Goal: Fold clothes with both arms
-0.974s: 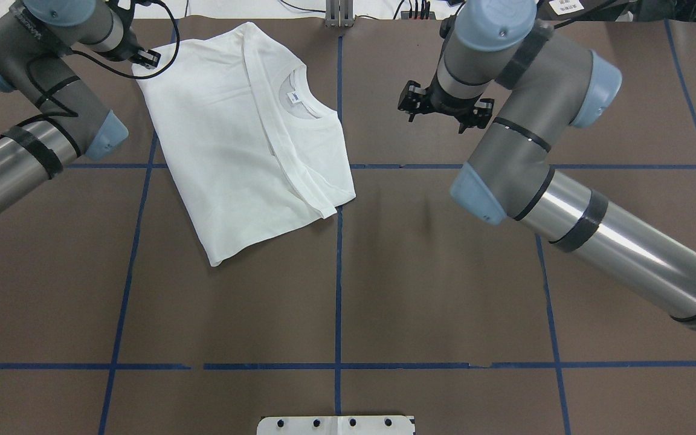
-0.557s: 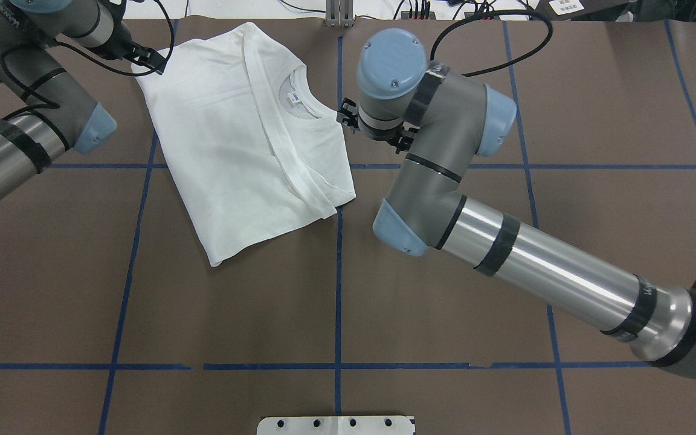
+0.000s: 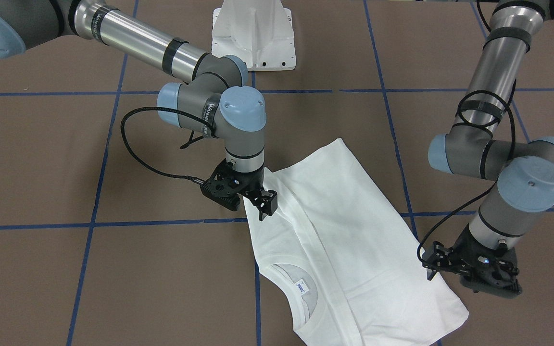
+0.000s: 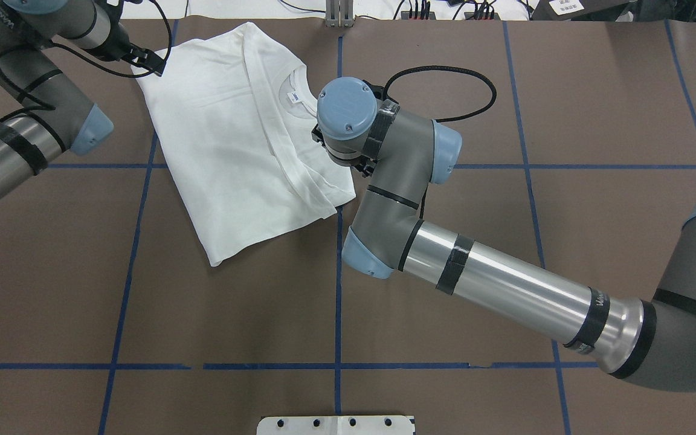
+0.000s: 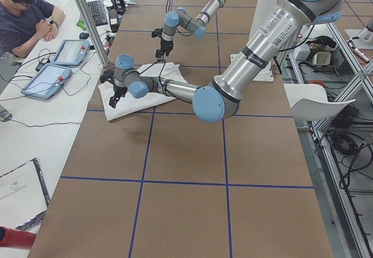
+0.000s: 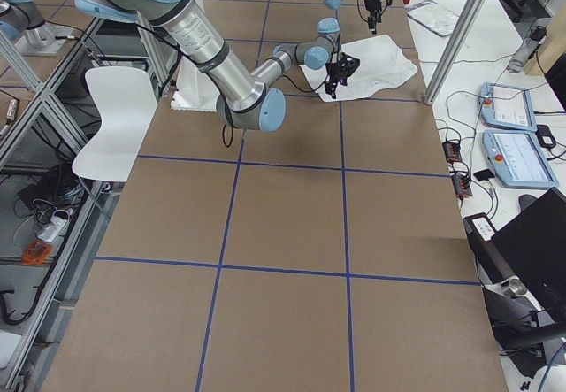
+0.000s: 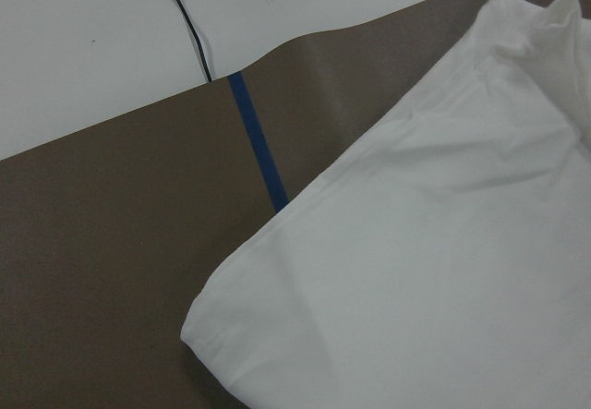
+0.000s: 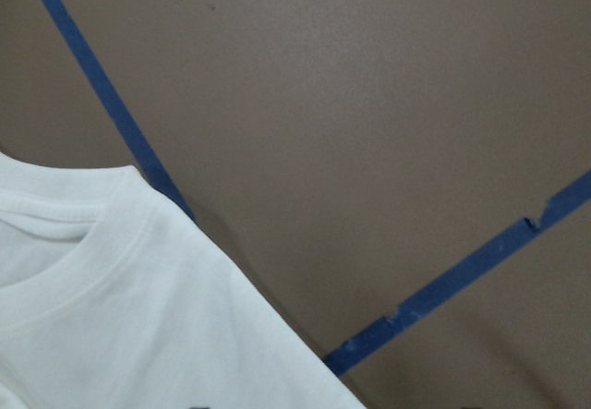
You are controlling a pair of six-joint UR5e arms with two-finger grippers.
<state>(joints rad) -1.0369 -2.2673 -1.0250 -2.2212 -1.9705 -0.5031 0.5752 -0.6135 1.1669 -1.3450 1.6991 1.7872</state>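
White T-shirt lies folded; left pincer and right pincer flank it, grip unclear.

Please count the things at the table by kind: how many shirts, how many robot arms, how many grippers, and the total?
White T-shirt: 1
Robot arms: 2 (left arm, right arm)
Grippers: 2 (left gripper, right gripper)
Total: 5

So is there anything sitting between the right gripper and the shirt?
Nothing visible does. The right gripper hangs at the edge of the white T-shirt, with only the bare brown table beside it. Whether its fingers touch the cloth cannot be told.
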